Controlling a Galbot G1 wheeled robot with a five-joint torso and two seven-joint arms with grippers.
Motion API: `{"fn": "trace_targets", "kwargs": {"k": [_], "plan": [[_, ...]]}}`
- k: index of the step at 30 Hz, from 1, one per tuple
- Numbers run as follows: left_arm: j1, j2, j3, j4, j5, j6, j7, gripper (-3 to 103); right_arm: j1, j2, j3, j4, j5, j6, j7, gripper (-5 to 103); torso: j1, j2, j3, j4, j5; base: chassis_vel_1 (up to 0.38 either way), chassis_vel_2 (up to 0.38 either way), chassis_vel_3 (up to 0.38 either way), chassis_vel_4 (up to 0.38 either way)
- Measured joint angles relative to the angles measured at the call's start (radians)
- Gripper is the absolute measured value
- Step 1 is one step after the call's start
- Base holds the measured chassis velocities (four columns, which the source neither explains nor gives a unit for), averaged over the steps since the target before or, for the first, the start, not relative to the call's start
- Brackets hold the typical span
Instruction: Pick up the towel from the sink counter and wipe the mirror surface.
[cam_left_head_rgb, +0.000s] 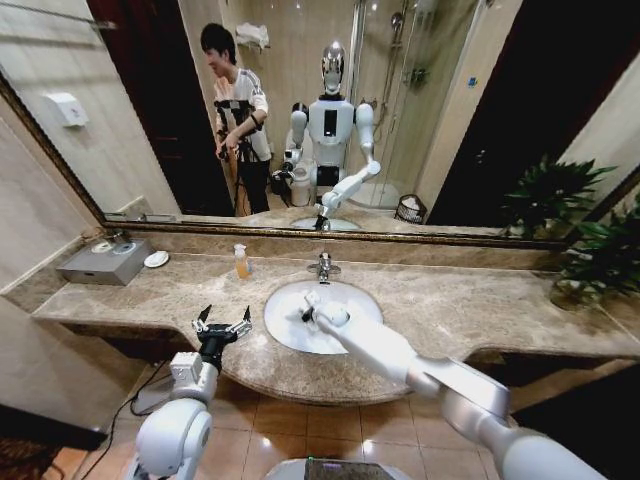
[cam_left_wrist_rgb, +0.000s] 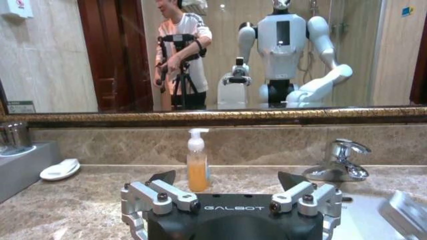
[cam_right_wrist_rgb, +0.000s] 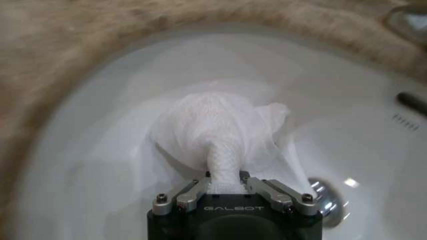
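**Towel pinched inside the basin**

The small white bunched cloth towel (cam_right_wrist_rgb: 217, 127) is sitting inside the oval white basin (cam_right_wrist_rgb: 87, 165), gathered into a twist that the right gripper (cam_right_wrist_rgb: 223, 180) is pinching between its fingers. In the head view that gripper (cam_left_head_rgb: 310, 312) is reaching into the basin (cam_left_head_rgb: 285, 330) just in front of the chrome faucet (cam_left_head_rgb: 323, 266). The long brown-beige speckled marble table (cam_left_head_rgb: 480, 310) is carrying an orange soap bottle (cam_left_head_rgb: 241, 262) left of the faucet. The left gripper (cam_left_head_rgb: 222, 325) is hovering over the near edge, left of the basin, fingers spread. The wide bronze-framed mirror (cam_left_head_rgb: 150, 110) is standing behind.
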Motion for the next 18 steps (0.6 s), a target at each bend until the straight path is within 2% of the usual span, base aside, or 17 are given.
{"fn": "trace_targets", "kwargs": {"k": [5,10,13,18], "plan": [[0.000,0.000,0.000,0.000,0.000,0.000,0.000,100,-0.010,-0.019,-0.020,0.045,0.020,-0.011,0.014,10,0.000,0.000,0.000,-0.0005,-0.0005,0.000,0.000,0.000,0.000],[0.000,0.000,0.000,0.000,0.000,0.000,0.000,100,0.036,0.042,0.015,-0.088,-0.029,0.018,-0.018,10,0.000,0.000,0.000,0.0005,-0.0002,0.000,0.000,0.000,0.000],[0.000,0.000,0.000,0.000,0.000,0.000,0.000,100,0.065,0.060,0.038,-0.162,-0.061,0.041,-0.040,10,0.000,0.000,0.000,0.0003,-0.0003,0.000,0.000,0.000,0.000],[0.000,0.000,0.000,0.000,0.000,0.000,0.000,100,0.102,0.056,0.051,-0.213,-0.076,0.058,-0.062,10,0.000,0.000,0.000,-0.0001,-0.0003,0.000,0.000,0.000,0.000]]}}
